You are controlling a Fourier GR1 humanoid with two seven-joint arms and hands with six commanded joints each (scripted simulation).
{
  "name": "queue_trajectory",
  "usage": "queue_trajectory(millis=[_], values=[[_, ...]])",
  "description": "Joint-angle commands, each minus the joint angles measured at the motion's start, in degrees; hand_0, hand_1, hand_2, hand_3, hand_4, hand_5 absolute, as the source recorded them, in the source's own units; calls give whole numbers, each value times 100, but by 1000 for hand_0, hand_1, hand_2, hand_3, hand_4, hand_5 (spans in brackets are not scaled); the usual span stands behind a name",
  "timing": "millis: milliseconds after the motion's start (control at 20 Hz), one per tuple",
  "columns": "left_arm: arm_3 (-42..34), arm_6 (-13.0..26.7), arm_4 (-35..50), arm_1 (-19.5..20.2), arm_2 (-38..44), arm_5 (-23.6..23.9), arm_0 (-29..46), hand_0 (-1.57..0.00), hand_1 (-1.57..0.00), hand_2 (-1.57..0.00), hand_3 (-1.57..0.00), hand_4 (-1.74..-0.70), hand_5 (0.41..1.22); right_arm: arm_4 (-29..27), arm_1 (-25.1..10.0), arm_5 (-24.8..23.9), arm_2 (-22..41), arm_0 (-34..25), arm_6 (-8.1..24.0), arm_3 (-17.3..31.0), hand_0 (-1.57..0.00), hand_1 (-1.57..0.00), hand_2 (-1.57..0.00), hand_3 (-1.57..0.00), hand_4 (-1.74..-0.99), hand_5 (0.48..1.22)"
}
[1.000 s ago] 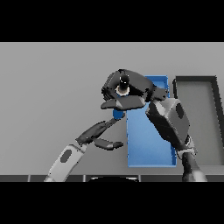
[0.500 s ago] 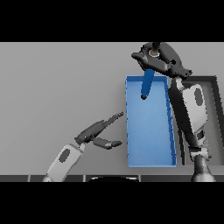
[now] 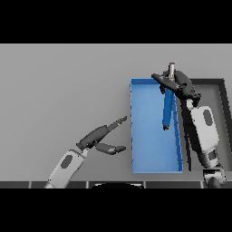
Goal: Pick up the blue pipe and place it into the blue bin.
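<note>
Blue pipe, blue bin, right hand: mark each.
Blue pipe [image 3: 168, 111]: head view, mid-length of its shaft.
Blue rectangular bin [image 3: 147, 136]: head view, bare floor.
Right hand [image 3: 177, 84]: head view, back of the hand.

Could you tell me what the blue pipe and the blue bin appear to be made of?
Blue pipe: probably plastic, with a flat, even blue and no metallic glint. Blue bin: likely matte plastic too, uniformly coloured with thin straight walls. Neither look is conclusive.

Your grey worktop [image 3: 63, 86] carries: one blue bin [image 3: 147, 136], right of centre; one dark tray [image 3: 223, 118] just beside it at the right edge.
</note>
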Motion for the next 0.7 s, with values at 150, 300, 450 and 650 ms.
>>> queue_trajectory(millis=[150, 300, 450, 650], values=[[24, 30, -83, -83, -78, 55, 7, 1, 1, 1, 1, -883, 479, -448, -568, -411, 909, 297, 2, 181, -1571, -1571, -1571, -681, -1642, 1221], [-71, 50, 29, 15, -27, -34, -1, 1, 1, 1, 1, -885, 486, -673, -865, -820, 1426, 366, -121, 201, -1571, -1514, -1454, -960, -1573, 1188], [2, 92, 46, 39, 31, -45, -74, 1, 1, 1, 1, -880, 495, -1065, -945, -1067, 1641, 338, -304, 447, -804, -775, -744, -491, -1385, 1114], [-16, 44, 66, 0, -2, -36, -33, 1, 1, 1, 1, -881, 495, -1300, -1228, -540, 2368, 4, -382, 687, -329, -317, -304, -201, -1230, 1056]])
